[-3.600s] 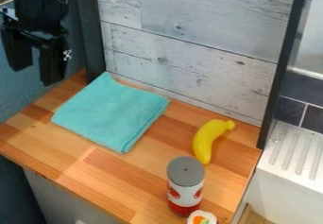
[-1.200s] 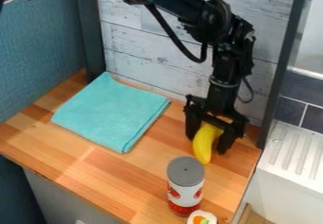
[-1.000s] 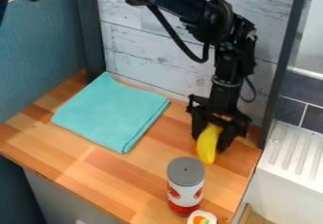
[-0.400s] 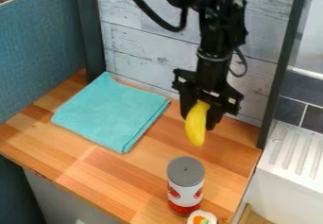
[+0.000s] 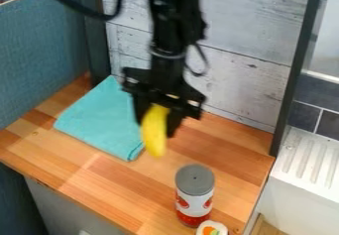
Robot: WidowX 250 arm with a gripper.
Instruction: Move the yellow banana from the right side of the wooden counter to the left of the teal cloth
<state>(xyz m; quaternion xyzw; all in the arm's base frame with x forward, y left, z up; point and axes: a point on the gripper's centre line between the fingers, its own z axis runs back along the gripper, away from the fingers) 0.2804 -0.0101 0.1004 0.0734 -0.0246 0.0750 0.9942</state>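
Camera view: black gripper (image 5: 157, 124) hangs over the middle of the wooden counter (image 5: 96, 187), fingers down. Jaws closed in on a yellow banana (image 5: 154, 136), one finger to either side, gap no wider than the fruit. Banana roughly upright, upper end between the fingers, lower end hanging free above the wood; outline blurred.

Turquoise cloth (image 5: 99, 122), folded flat, lies on the counter at view left; gripper and banana cover part of its right side from this angle. Can (image 5: 194, 202) stands upright nearer the camera, right of the banana: grey lid, white and red side. Just beside its base, at the bottom edge of view, a round white piece (image 5: 206, 225) with orange and green centre, partly cut off.

Behind: pale plank wall (image 5: 245, 92). Left: blue panel (image 5: 39, 55) and dark post (image 5: 94, 35). Right, past a dark upright strip (image 5: 292, 75): dark tiles (image 5: 303, 115) above a white ridged surface (image 5: 308, 162).
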